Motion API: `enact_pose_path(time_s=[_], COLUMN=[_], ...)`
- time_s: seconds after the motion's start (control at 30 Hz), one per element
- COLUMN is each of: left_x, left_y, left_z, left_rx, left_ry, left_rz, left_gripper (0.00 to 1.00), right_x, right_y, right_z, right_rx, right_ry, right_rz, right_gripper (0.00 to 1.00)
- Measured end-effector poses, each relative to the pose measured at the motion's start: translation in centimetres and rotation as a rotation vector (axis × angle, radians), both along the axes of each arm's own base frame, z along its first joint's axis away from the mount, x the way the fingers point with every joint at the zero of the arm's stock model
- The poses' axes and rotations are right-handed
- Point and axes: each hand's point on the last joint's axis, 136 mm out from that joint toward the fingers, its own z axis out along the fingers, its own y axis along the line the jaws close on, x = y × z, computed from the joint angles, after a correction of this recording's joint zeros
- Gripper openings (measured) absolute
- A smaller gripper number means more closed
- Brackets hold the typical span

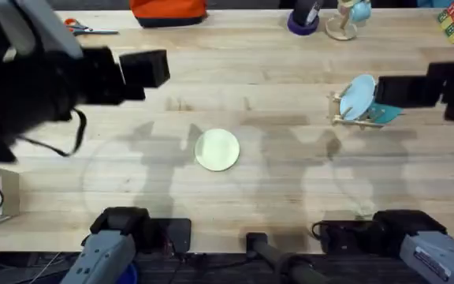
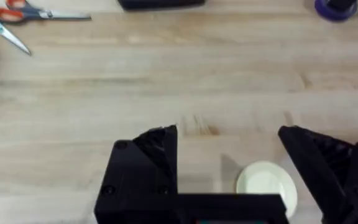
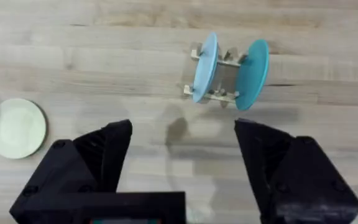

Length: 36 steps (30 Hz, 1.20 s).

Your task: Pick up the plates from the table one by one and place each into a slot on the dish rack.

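Cream plate left on the table, two already racked

Cream-yellow plate lay flat on the table, round, shallow and plain, near the middle. The dish rack stood well apart at its three o'clock, holding a light blue plate and a teal plate on edge between the pegs (a free slot between them seemed likely, though hard to confirm). The left gripper hung high, its fingers spread wide and empty, the cream plate showing below it in the left wrist view. The right gripper, also wide open and empty, hovered beside the rack. My reading: the last pick was still to come. The next move called for descending over the plate's rim and gripping it firmly.
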Motion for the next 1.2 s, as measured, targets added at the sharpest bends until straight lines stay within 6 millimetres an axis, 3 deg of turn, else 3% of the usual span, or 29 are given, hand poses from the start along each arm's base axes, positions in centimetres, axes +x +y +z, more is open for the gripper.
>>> enact_pose_path(time_s=[0.3,0.77,1.2], left_x=[1.6,2.5,0.3], left_y=[-0.2,-0.5,-4.8], left_z=[0.9,-0.7,-1.3], left_rx=[-0.009,-0.021,-0.178], left_ry=[0.156,0.224,0.306], left_rz=[-0.007,-0.021,-0.227], left_gripper=[0.993,0.993,0.993], right_x=[0.8,1.7,2.0], right_y=[0.0,0.0,0.0], right_z=[2.0,2.7,3.0], right_rx=[0.0,0.0,0.0], right_ry=[0.058,0.011,-0.005], right_rz=[0.0,0.001,0.001], right_gripper=[0.995,0.995,0.994])
